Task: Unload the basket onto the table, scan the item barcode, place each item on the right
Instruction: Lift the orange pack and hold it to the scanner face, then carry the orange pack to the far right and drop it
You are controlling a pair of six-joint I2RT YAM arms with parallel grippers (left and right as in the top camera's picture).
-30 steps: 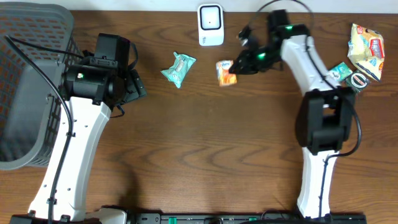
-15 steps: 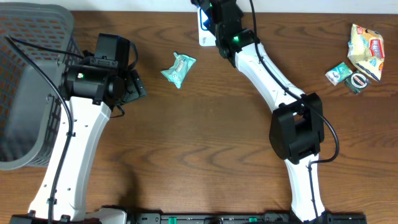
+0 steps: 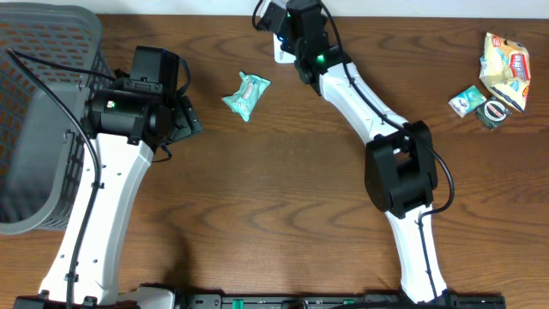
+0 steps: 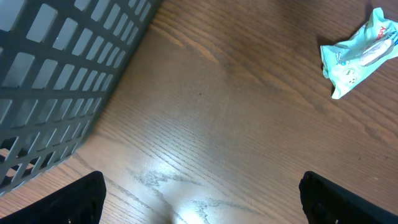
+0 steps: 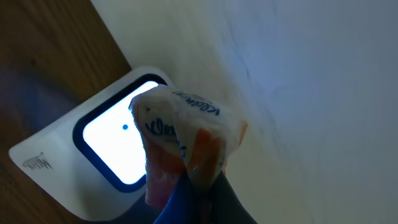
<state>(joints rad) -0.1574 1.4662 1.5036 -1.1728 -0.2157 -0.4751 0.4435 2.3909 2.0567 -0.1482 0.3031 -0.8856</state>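
- Your right gripper (image 5: pixel 196 193) is clamped shut on the orange-and-white packet (image 5: pixel 186 140), pinching it by its lower edge.
- The packet is up off the table, at the far edge by the pale wall (image 5: pixel 311 74), with blue lettering on its top edge.
- The scanner (image 5: pixel 53 158) sits just behind and left of the packet in the right wrist view. Its window (image 5: pixel 112 146) glows white with a blue dot. The packet covers the window's right part.
- From overhead, your right arm (image 3: pixel 360 94) lies diagonally across the table (image 3: pixel 283 197) and hides most of the scanner; only a white sliver shows beneath the wrist. The packet itself cannot be made out there.
- Your left gripper (image 4: pixel 202 193) stands spread wide with nothing between the fingers, only bare wood below. It hangs near the table's left side.
- The grey basket (image 3: pixel 34 112) stands at the left edge, just beside your left arm; its grid wall fills the upper left of the left wrist view.
- A teal packet (image 3: pixel 246 93) lies flat between your two arms, well apart from both grippers, in front of and left of the scanner.
- At the far right edge lie a yellow snack bag (image 3: pixel 504 58), a small green packet (image 3: pixel 467 100) and a round item (image 3: pixel 496 112), bunched together and well apart from the scanner.
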